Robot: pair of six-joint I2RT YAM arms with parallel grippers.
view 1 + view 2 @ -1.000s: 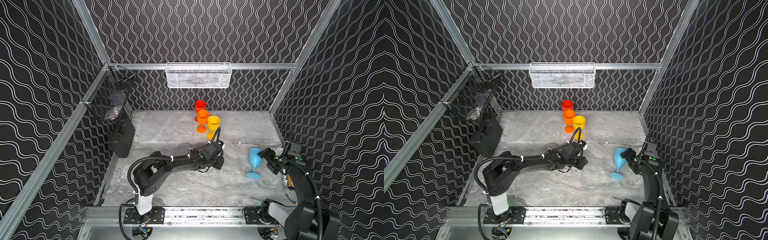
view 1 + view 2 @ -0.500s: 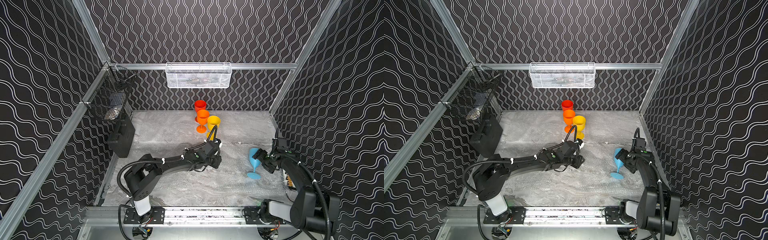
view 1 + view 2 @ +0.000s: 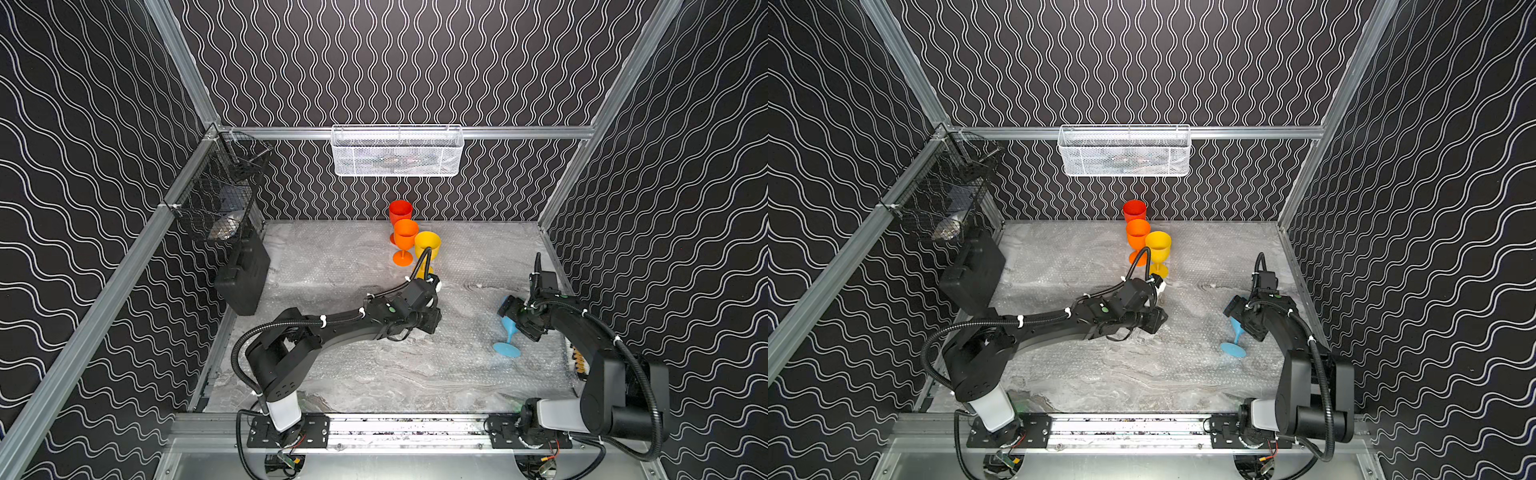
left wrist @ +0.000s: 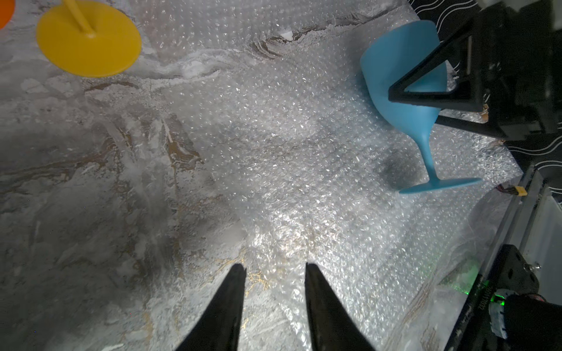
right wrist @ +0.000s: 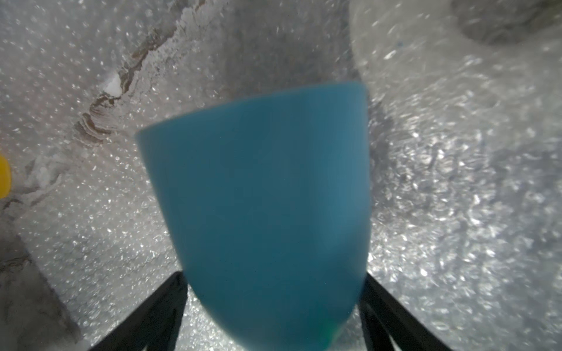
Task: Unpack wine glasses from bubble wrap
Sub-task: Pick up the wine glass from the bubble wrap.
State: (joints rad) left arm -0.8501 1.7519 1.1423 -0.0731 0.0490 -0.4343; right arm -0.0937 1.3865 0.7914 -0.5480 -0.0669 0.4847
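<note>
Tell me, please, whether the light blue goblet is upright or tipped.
Tipped: the light blue goblet leans over with its foot canted, its bowl between the right gripper's open fingers.

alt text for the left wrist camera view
A tilted light blue plastic goblet has its bowl between the right gripper's open fingers, over clear bubble wrap spread on a marble-patterned table. The left gripper, fingers apart and empty, hangs in the foreground; a yellow plastic goblet's round foot stands farther off.

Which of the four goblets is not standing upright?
The light blue goblet: tilted between the right gripper's open fingers; the red goblet, orange goblet and yellow goblet stand upright.
</note>
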